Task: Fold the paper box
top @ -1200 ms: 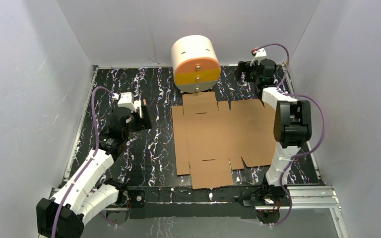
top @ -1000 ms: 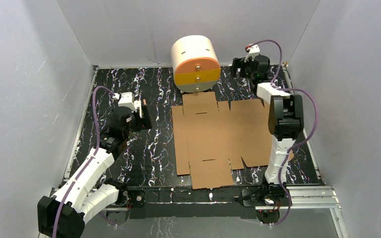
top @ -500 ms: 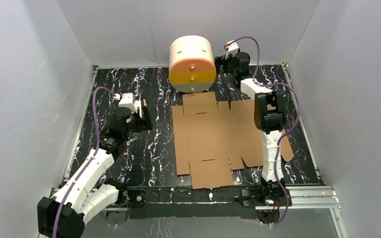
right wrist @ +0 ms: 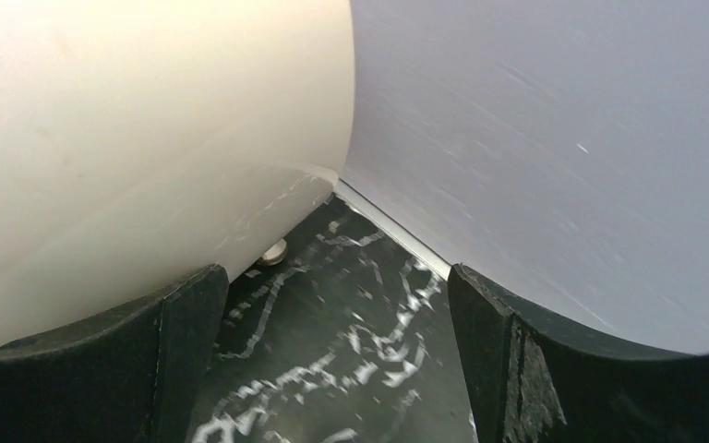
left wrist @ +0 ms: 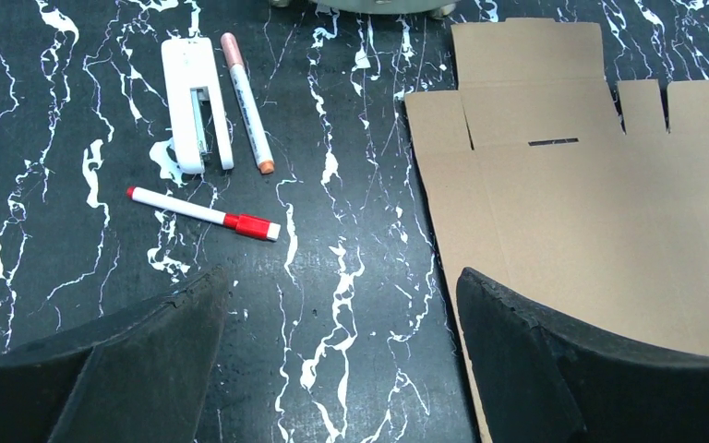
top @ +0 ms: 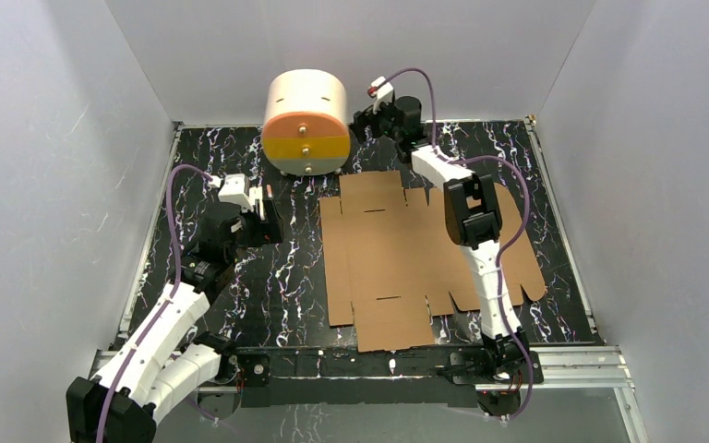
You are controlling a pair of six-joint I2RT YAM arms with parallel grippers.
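The paper box [top: 406, 254] lies flat and unfolded on the black marbled table, a brown cardboard sheet with flaps and slots. Its left part also shows in the left wrist view [left wrist: 600, 194]. My left gripper [top: 266, 214] is open and empty, hovering left of the sheet; in its own view [left wrist: 342, 355] the right finger overlaps the sheet's left edge. My right gripper [top: 362, 125] is open at the back of the table, pressed against the right side of the cream cylinder [top: 306, 123]. In the right wrist view the gripper [right wrist: 337, 355] has the cylinder's curved wall [right wrist: 138, 138] against its left finger.
A white stapler [left wrist: 192, 101], a copper-tipped pen [left wrist: 246, 101] and a red-capped marker [left wrist: 205, 213] lie left of the sheet. Grey walls [right wrist: 554, 138] close in the table at the back and sides. The right arm [top: 471, 240] stretches over the sheet.
My right arm has swung left along the back wall and pushed the cream cylinder leftwards, off the sheet's top flap. The left arm has not moved.
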